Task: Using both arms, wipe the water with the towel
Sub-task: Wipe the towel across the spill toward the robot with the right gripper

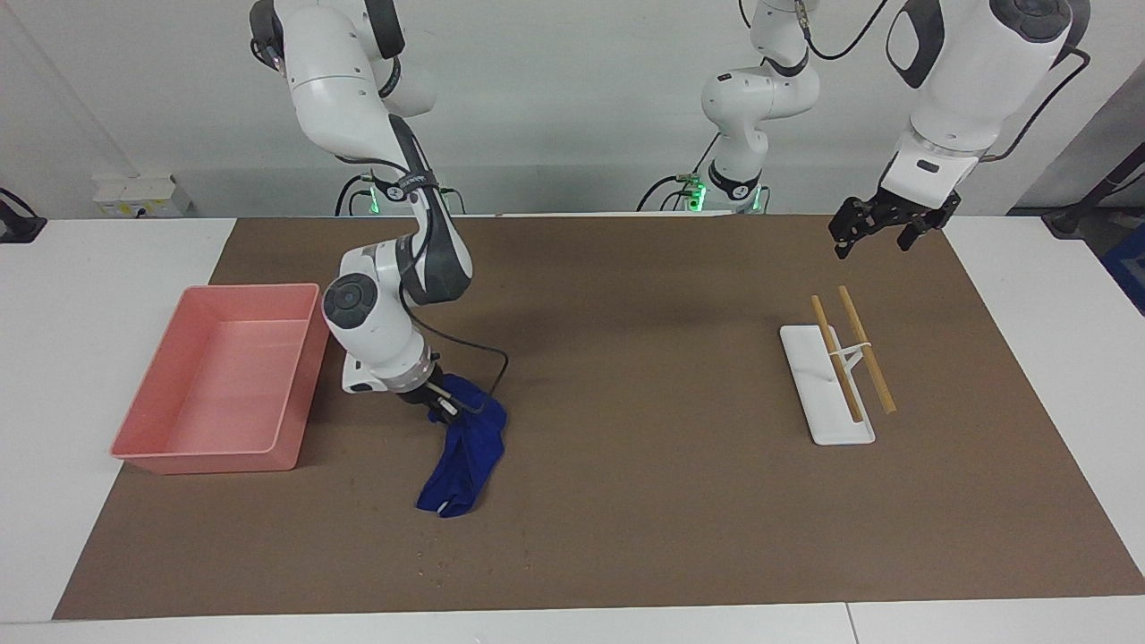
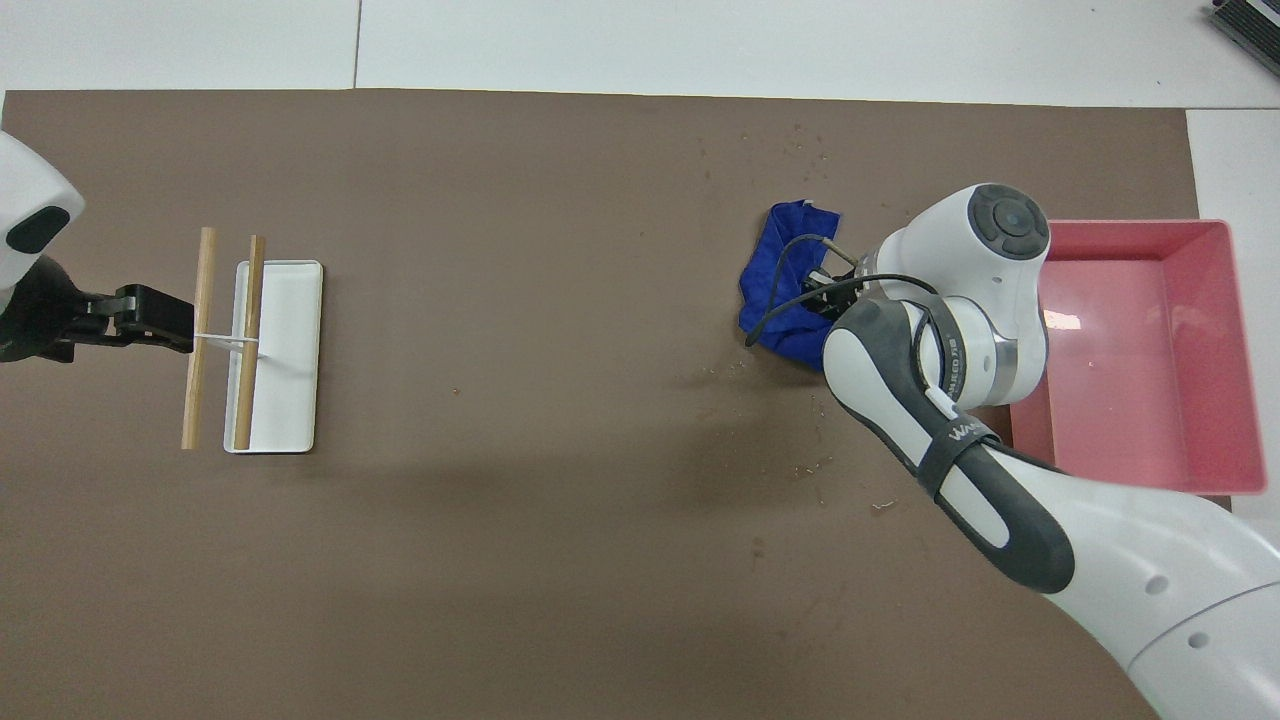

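A crumpled blue towel [image 1: 465, 452] [image 2: 780, 280] hangs down onto the brown mat beside the pink bin. My right gripper [image 1: 438, 398] [image 2: 835, 285] is shut on the towel's upper end, its lower end trailing on the mat. The water [image 1: 443, 563] [image 2: 800, 140] shows as faint tiny droplets and specks on the mat, some a little farther from the robots than the towel, some a little nearer. My left gripper [image 1: 872, 237] [image 2: 185, 325] hangs open and empty in the air by the wooden rods at the left arm's end of the table.
A pink bin [image 1: 300, 394] [image 2: 1240, 350] stands at the right arm's end, close beside the right arm's wrist. A white stand [image 1: 841, 429] [image 2: 300, 300] carries two wooden rods [image 1: 866, 349] [image 2: 200, 340] at the left arm's end.
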Motion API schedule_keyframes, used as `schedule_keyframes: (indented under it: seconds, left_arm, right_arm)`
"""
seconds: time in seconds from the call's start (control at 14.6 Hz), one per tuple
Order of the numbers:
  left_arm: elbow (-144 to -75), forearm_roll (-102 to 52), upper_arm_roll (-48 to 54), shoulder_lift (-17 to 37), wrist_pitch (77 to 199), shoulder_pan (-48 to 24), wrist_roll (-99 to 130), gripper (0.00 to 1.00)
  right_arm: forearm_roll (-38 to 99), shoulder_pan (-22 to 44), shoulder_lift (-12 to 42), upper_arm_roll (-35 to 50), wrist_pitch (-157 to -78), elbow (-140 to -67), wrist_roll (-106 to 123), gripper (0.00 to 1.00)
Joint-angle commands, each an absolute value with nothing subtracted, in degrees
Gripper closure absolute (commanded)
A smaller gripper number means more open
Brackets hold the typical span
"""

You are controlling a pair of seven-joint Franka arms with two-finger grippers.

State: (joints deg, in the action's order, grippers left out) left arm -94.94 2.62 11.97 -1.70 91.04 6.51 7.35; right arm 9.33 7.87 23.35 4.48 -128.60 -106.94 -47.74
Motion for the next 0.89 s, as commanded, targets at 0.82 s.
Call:
schedule_keyframes:
  seconds: [0.82]
  left_arm:
    - [-95.71,3.34,-1.67,-2.81,90.7,-6.94,6.86,0.0]
  right_arm:
    - [7.91,9.05,1.59,5.36,-118.49,-132.8,-46.84,1.0]
